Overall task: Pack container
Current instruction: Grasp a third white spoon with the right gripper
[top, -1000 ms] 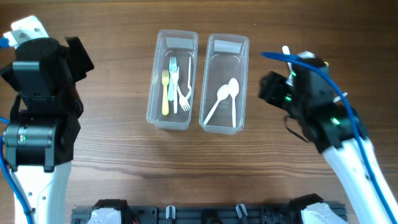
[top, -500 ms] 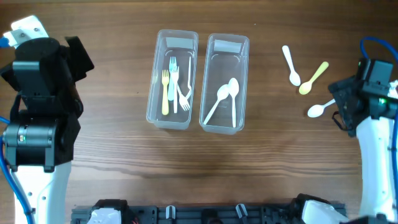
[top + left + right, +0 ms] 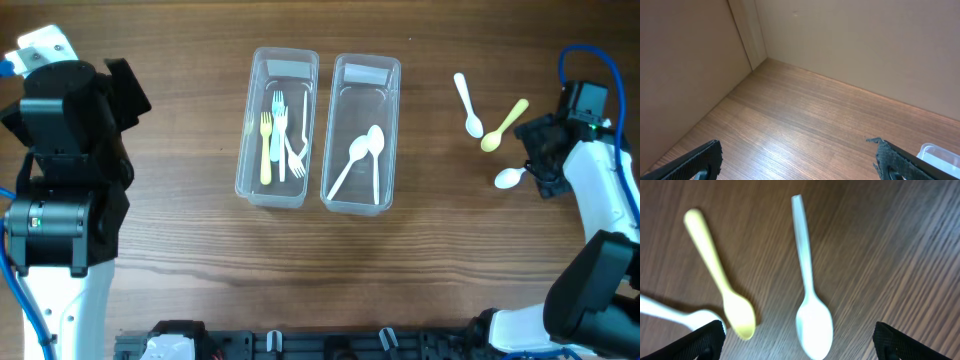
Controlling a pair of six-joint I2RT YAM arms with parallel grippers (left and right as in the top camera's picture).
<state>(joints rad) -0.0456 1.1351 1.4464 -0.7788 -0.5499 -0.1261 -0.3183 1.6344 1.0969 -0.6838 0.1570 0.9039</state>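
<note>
Two clear containers stand side by side: the left one (image 3: 244, 150) holds yellow, pale blue and white forks (image 3: 279, 135), the right one (image 3: 393, 130) holds two white spoons (image 3: 362, 160). Three loose spoons lie on the table at the right: a white one (image 3: 468, 105), a yellow one (image 3: 503, 126) and a pale one (image 3: 509, 178). My right gripper (image 3: 537, 163) hovers open over the pale one. In the right wrist view the pale spoon (image 3: 810, 305) lies between the open jaws (image 3: 799, 337), with the yellow spoon (image 3: 720, 297) to its left. My left gripper (image 3: 797, 152) is open and holds nothing.
The left arm (image 3: 65, 150) stands at the table's far left, well away from the containers. A corner of a clear container (image 3: 940, 152) shows at the edge of the left wrist view. Walls close off the table's far corner there.
My right arm swung from beside the spoon container out to the right, then settled over the loose spoons with its jaws wider. The left arm has not moved.
</note>
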